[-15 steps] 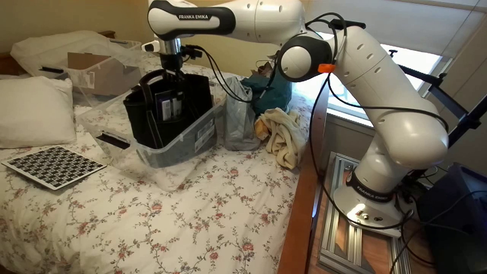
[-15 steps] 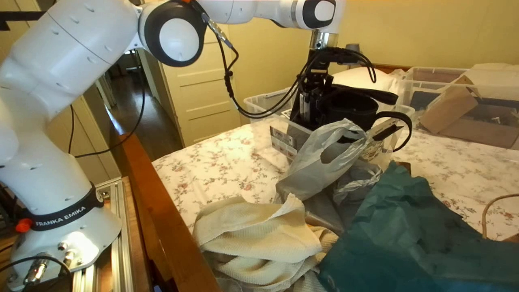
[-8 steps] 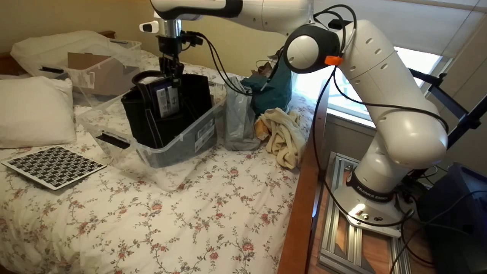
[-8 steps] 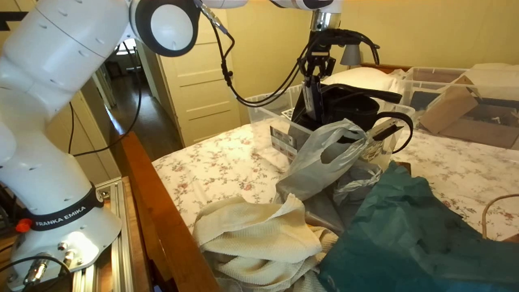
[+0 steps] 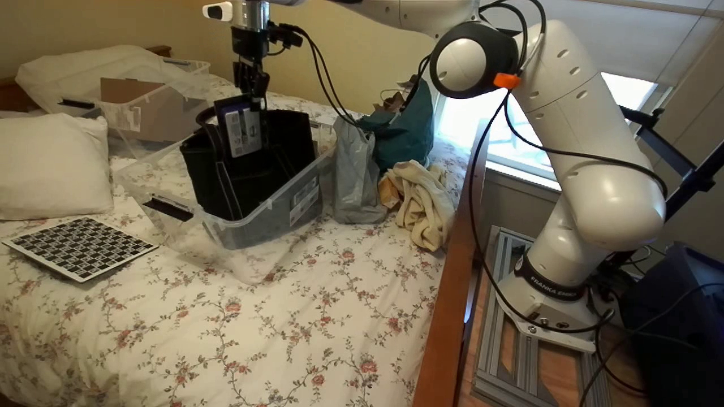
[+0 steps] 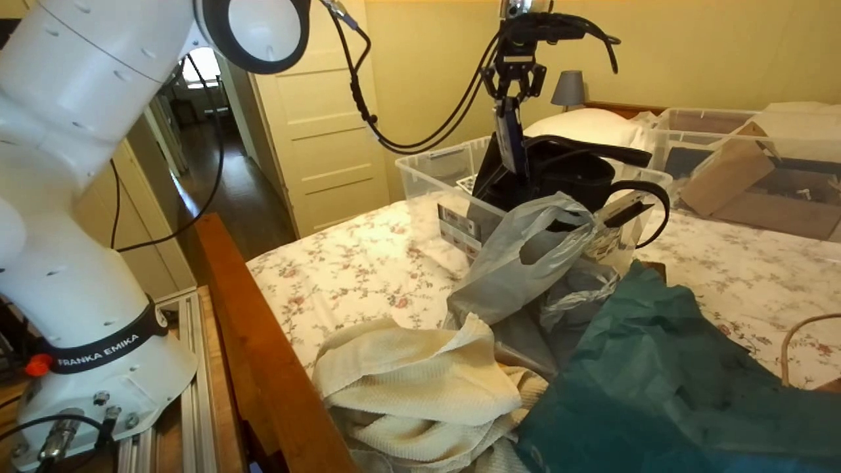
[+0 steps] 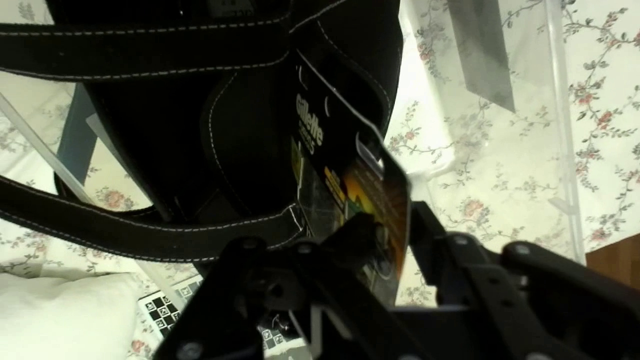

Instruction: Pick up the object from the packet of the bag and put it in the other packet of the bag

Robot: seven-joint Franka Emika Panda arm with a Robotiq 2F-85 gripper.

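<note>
The object is a flat dark package with a pale printed back; in the wrist view its colourful front reads Gillette. My gripper is shut on its top edge, one finger on each face; this also shows in an exterior view and in the wrist view. The object hangs slightly tilted at the side of the black bag, its upper part above the bag's rim. I cannot tell whether its lower end is fully out of the pocket. The bag's dark pockets are hard to make out.
The bag stands in a clear plastic bin, its looped handles upright. A grey plastic bag, a teal bundle and a cream cloth lie beside it. A checkered board and pillow are on the bed.
My gripper has risen steadily from down in the bag, drawing the object up with it. More of the object's pale face shows above the pocket. The bag has hardly moved.
</note>
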